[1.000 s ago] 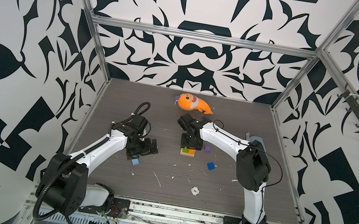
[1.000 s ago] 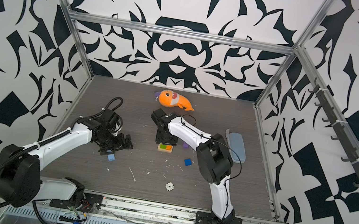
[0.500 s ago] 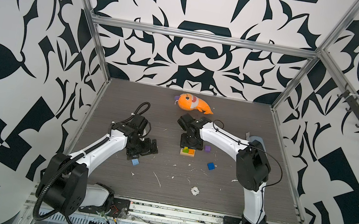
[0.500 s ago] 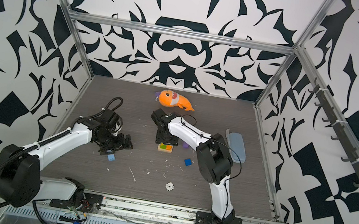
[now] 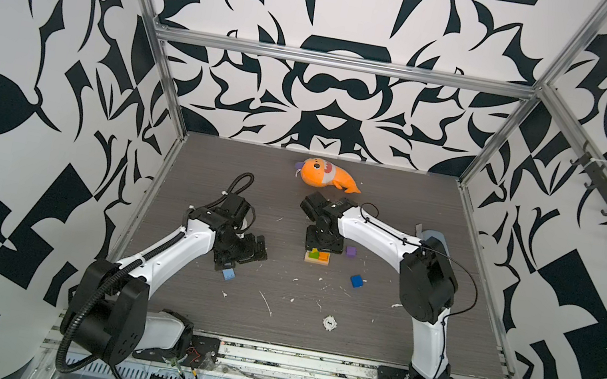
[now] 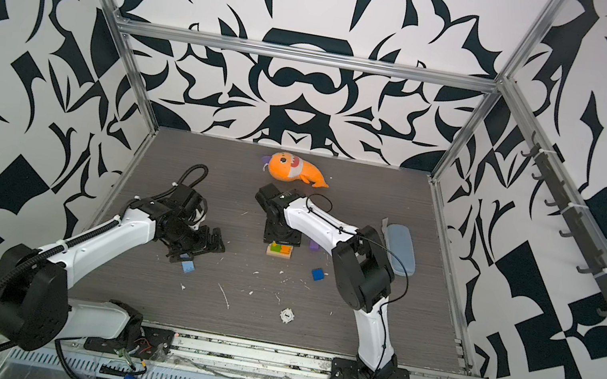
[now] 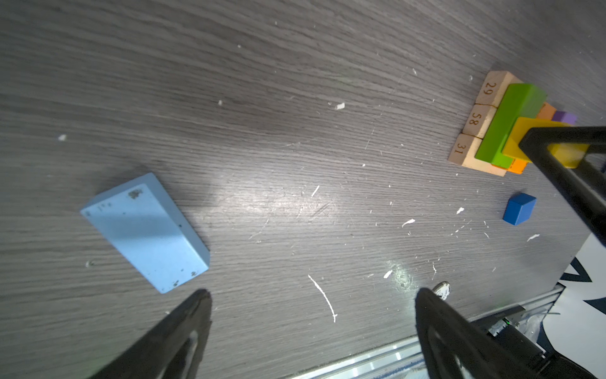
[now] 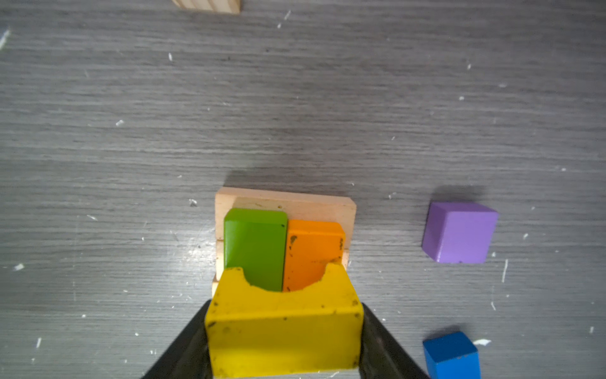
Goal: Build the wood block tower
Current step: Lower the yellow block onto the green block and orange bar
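My right hand point(image 8: 283, 315) grips the yellow block point(image 8: 285, 341) by its ends, over the green brick point(image 8: 255, 246) and orange brick point(image 8: 311, 252), side by side on the tan bars point(image 8: 285, 200) in the middle of the counter point(image 5: 372, 337). My left hand point(image 7: 313, 293) hangs wide open and empty, beside the light-blue brick point(image 7: 147, 229). A purple cube point(image 8: 459, 231) and blue cube point(image 8: 451, 356) lie near the bars

Bare floor point(image 7: 295, 147) between light-blue brick point(image 7: 144, 229) and tower point(image 7: 501, 131)
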Motion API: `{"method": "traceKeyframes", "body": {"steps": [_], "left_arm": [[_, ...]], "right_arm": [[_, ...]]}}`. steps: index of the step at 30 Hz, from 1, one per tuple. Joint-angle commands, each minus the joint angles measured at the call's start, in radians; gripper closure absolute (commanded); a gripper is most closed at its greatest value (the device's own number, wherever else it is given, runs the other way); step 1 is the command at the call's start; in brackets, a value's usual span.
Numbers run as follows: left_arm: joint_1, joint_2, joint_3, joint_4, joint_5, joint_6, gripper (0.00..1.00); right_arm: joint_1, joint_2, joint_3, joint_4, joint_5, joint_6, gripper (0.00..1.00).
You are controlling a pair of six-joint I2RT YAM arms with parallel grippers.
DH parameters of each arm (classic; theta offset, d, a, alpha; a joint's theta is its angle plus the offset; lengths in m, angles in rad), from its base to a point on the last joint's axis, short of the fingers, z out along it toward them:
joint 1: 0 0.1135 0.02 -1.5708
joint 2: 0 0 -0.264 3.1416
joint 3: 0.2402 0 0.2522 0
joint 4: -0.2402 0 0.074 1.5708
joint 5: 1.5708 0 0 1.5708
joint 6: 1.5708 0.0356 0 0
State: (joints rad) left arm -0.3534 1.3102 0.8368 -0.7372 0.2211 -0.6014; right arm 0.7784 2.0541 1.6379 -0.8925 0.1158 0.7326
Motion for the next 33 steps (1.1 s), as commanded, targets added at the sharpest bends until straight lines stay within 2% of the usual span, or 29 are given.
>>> {"method": "traceKeyframes", "body": {"steps": [1,8,18,22,33], "left_arm": [[0.002,-0.006,0.004,-0.017,-0.004,0.011,0.0],[0.002,-0.007,0.004,-0.018,-0.003,0.012,0.0],[0.003,-0.005,0.003,-0.018,-0.002,0.012,0.01],[0.003,-0.005,0.003,-0.018,-0.002,0.012,0.0],[0.004,-0.01,0.001,-0.018,-0.002,0.012,0.0]], "right_arm": [[-0.002,-0.018,0.017,-0.005,0.014,0.004,0.39],[-0.002,-0.006,0.032,-0.01,0.015,0.005,0.4],[-0.002,-0.005,0.029,-0.004,0.012,0.005,0.3],[-0.002,-0.003,0.032,0.002,0.006,0.006,0.29],[-0.002,-0.008,0.04,0.001,0.015,0.009,0.39]]}}
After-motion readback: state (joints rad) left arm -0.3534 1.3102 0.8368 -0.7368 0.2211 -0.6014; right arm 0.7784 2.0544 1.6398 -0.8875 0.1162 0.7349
